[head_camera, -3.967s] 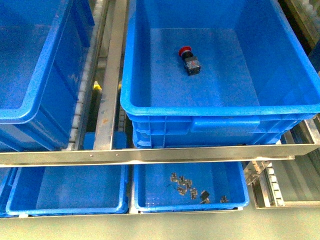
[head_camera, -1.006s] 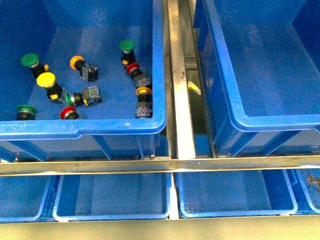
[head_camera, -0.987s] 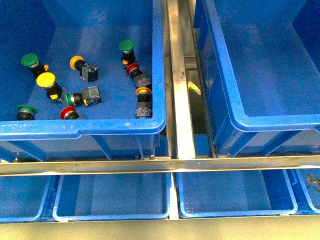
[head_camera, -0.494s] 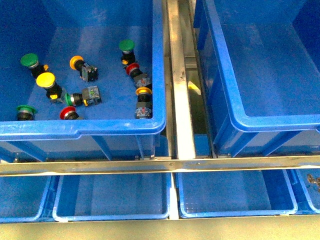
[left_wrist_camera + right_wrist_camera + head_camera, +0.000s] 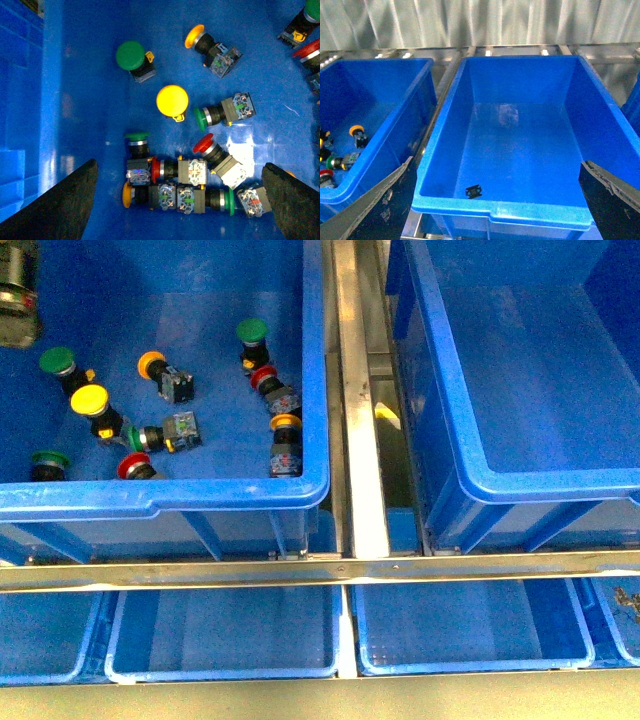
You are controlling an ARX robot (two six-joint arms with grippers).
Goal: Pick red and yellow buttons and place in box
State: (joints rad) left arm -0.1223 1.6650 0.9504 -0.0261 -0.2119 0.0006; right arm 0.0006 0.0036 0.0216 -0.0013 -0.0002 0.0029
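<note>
Blue bins (image 5: pixel 150 498) sit on shiny metal rails (image 5: pixel 355 440). Left fingers (image 5: pixel 70 205) hang spread over red and yellow round-capped buttons (image 5: pixel 172 100); right fingers (image 5: pixel 375 210) are spread too, facing the deep blue plastic box (image 5: pixel 500 211).

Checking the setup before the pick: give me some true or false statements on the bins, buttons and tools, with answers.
The left tool is open above the buttons. True.
The right tool holds a red button. False: it is open and empty.
Every cap in the left bin is red. False: green and yellow caps show too.
A metal rail runs between the two big bins. True.
The right bin is full of buttons. False: only one small dark thing lies in it.
</note>
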